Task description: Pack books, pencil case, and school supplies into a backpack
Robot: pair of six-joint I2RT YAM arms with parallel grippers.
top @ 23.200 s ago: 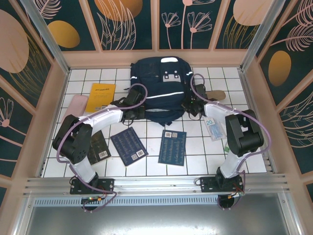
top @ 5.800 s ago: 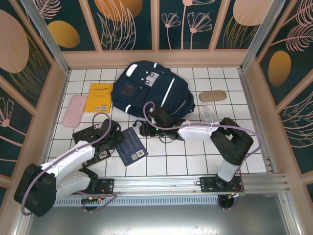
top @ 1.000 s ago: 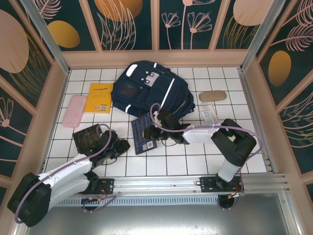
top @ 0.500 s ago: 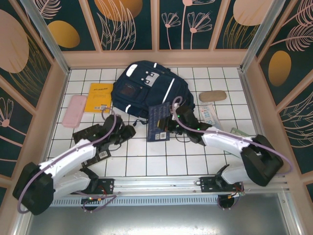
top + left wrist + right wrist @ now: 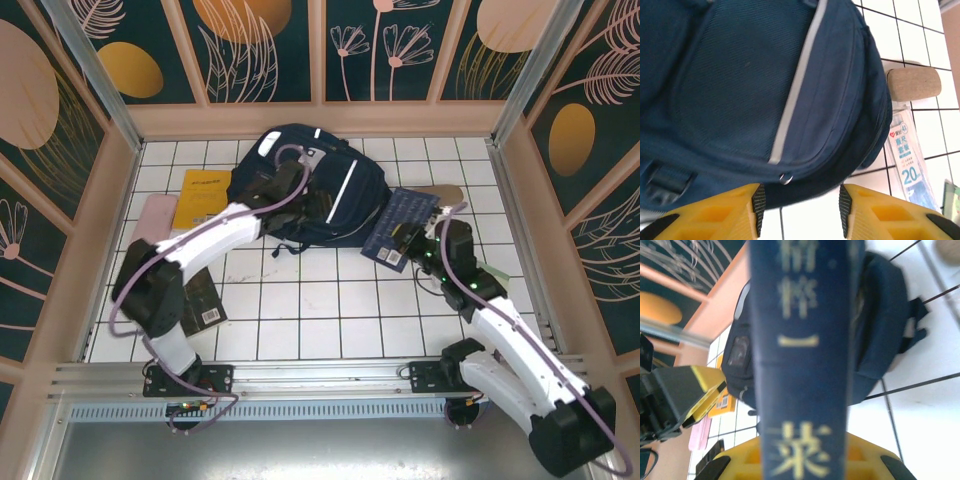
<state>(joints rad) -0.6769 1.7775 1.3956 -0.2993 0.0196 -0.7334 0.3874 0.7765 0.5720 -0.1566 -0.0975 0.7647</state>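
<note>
The navy backpack (image 5: 335, 190) lies at the back middle of the tiles, and its zipper pull (image 5: 786, 178) shows in the left wrist view. My left gripper (image 5: 297, 200) (image 5: 800, 210) hovers open over the backpack's near edge with nothing between its fingers. My right gripper (image 5: 418, 243) (image 5: 802, 460) is shut on a navy book (image 5: 403, 228) (image 5: 800, 355), held on edge just right of the backpack. A yellow book (image 5: 203, 198) and the pink case (image 5: 150, 212) lie left of the backpack. The blackish book (image 5: 205, 298) lies near left. The tan pouch (image 5: 914, 84) is beyond the held book.
A packaged ruler set lies beside the backpack's right side, near the tan pouch. Wooden walls (image 5: 320, 118) close the tiled floor on three sides. The left arm's elbow (image 5: 150, 285) stands over the near left tiles.
My right gripper has lifted the navy book and carried it from the backpack's near edge to its right side. The left gripper has swung up from the near tiles onto the backpack.
</note>
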